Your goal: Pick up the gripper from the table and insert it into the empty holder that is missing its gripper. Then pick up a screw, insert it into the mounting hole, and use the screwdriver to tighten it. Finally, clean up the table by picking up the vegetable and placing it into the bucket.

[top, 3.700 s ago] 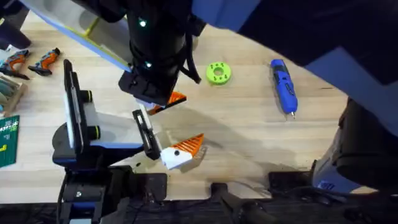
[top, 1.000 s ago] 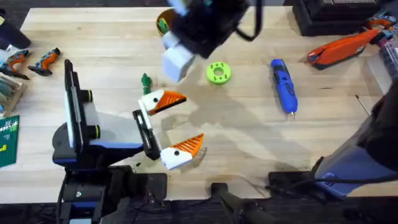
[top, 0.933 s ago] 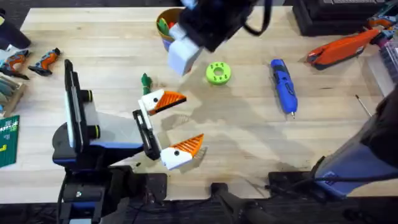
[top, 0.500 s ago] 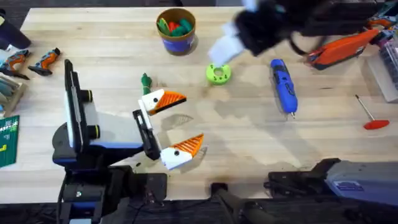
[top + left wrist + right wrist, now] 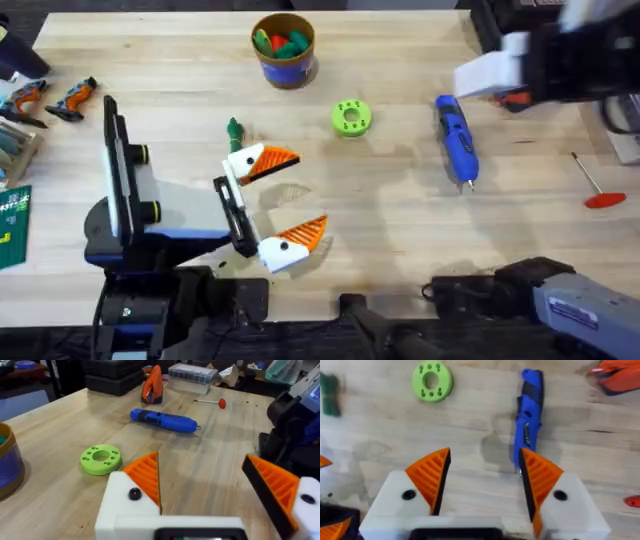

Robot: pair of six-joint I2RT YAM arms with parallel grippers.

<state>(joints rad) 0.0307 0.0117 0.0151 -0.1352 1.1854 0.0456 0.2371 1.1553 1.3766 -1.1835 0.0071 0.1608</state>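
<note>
Your right gripper has swung right, fingers spread and empty; centre over the chunky blue pen-shaped screwdriver before descending.

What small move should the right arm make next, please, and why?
Probably lower the right tool onto the screwdriver. The tool is open and empty, and in the right wrist view the screwdriver lies flat and untouched on the table just beyond it, so a short descent should bring it into the gap.
</note>
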